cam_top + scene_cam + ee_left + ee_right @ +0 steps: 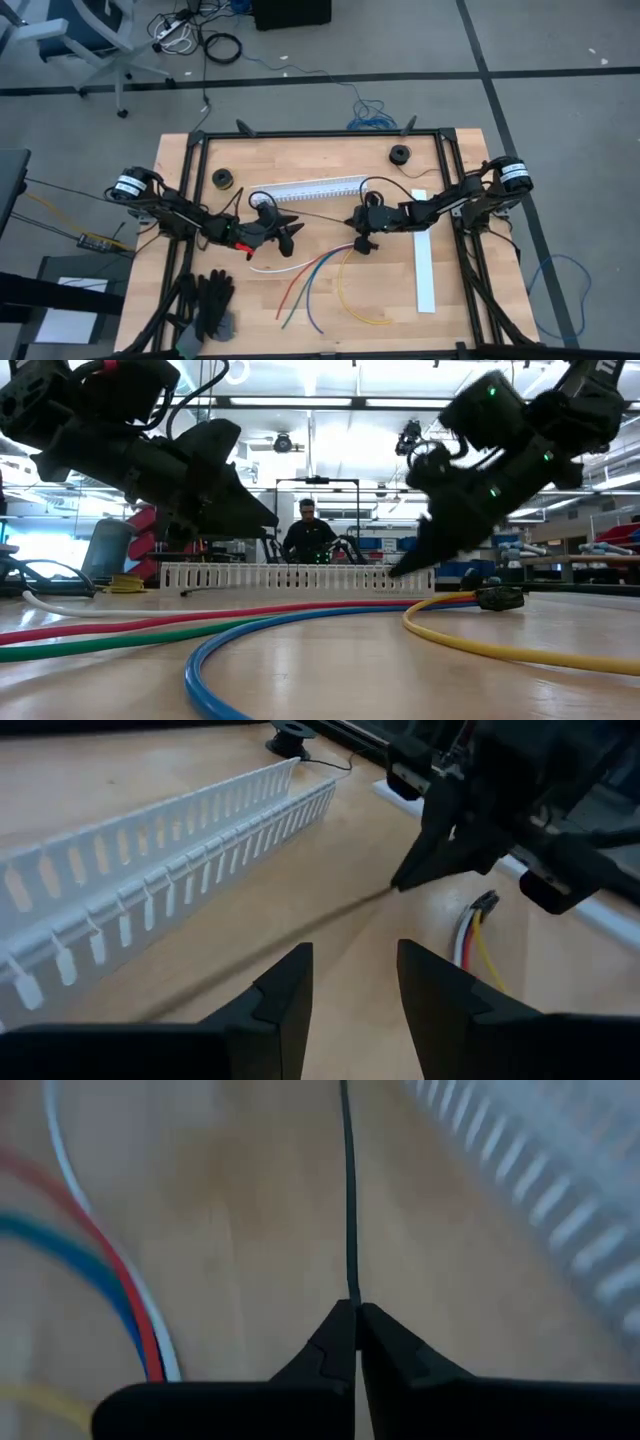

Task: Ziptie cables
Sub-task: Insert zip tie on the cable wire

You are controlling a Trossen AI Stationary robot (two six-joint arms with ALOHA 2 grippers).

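Note:
The cables (310,275) lie loose on the wooden table: red, green, blue, yellow and white (300,622), fanned toward the near edge and gathered by a small dark plug (500,598). My right gripper (355,1325) is shut on a thin black strip (349,1200), above the gathered end (470,935). The strip (320,216) runs toward my left gripper (355,990), which stands open with nothing between its fingers. It passes along the outer side of one left finger (285,995) and out of view. My right gripper pinches one end of the thin black strip (351,1292) between its two fingertips (400,885). The fingers slant down from the table's right side and lie along the strip, which runs straight on from the tips toward the table's left. Whether my left gripper touches the strip, I cannot tell.
A long white slotted channel (310,187) lies just beyond both grippers. A white flat strip (425,270) lies at the right. Two small black spools (222,178) (400,153) sit at the back, and black gloves (210,305) at the near left. A person (308,530) sits beyond the table.

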